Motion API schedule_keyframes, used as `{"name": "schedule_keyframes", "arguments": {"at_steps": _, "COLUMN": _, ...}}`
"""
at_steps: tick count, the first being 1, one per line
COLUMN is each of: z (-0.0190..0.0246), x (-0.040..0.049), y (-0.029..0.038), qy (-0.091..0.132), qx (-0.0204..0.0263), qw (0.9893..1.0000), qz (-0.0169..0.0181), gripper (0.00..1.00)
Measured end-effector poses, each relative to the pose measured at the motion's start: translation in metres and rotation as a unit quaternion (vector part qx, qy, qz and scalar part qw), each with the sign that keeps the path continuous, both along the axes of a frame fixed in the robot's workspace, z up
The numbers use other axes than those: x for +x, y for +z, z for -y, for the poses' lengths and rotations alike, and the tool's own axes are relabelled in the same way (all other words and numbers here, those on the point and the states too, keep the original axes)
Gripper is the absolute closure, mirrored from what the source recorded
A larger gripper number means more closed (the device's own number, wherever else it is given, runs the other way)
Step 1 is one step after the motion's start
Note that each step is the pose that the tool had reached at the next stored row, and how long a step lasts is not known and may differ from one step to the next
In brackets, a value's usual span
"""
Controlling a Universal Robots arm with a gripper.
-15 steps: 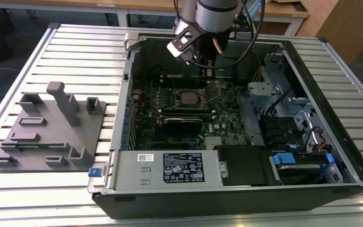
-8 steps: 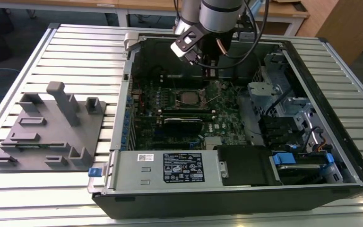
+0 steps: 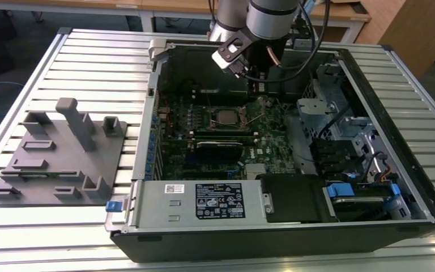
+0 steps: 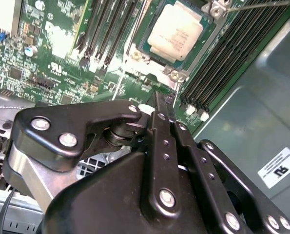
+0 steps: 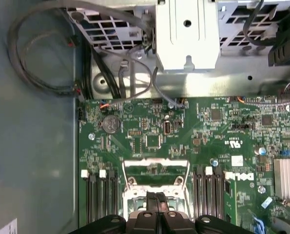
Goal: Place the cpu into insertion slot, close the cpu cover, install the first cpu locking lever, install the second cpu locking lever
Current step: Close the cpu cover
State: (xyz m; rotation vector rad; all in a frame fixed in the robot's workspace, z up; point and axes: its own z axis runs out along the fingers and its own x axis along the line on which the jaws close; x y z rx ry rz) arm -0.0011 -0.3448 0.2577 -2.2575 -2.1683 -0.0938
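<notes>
cpu (image 4: 176,30) sits in insertion slot (image 3: 225,116) | cpu cover (image 4: 170,66) looks raised | levers look unlocked | my gripper (image 4: 160,100) pressed together, empty

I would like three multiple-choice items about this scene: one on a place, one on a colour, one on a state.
1. Where is the cpu? A in the insertion slot; B on the grey fixture; C on the table.
2. The board is: A red; B green; C white.
3. The tool is: A wide open; B shut on the cpu; C shut.
Answers: 1 A, its silver top sits inside the slot's rim. 2 B, green shows in both wrist views. 3 C, its fingers touch in the first wrist view.
</notes>
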Motion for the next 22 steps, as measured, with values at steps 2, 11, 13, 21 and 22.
{"name": "schedule_keyframes", "arguments": {"at_steps": 2, "z": -0.0001, "x": 0.0029, "y": 0.0, "qy": 0.0, "qx": 0.0, "qw": 1.0, "qz": 0.0, "gripper": 0.9}}
{"name": "schedule_keyframes", "arguments": {"at_steps": 11, "z": -0.0007, "x": 0.0133, "y": -0.0001, "qy": 0.0, "qx": 0.0001, "qw": 1.0, "qz": 0.0, "gripper": 0.9}}
{"name": "schedule_keyframes", "arguments": {"at_steps": 13, "z": -0.0008, "x": 0.0151, "y": -0.0001, "qy": 0.0, "qx": 0.0, "qw": 1.0, "qz": 0.0, "gripper": 0.9}}
{"name": "schedule_keyframes", "arguments": {"at_steps": 21, "z": -0.0011, "x": 0.0217, "y": -0.0001, "qy": 0.0, "qx": 0.0, "qw": 1.0, "qz": 0.0, "gripper": 0.9}}
{"name": "schedule_keyframes", "arguments": {"at_steps": 22, "z": -0.0011, "x": 0.0228, "y": -0.0001, "qy": 0.0, "qx": 0.0, "qw": 1.0, "qz": 0.0, "gripper": 0.9}}
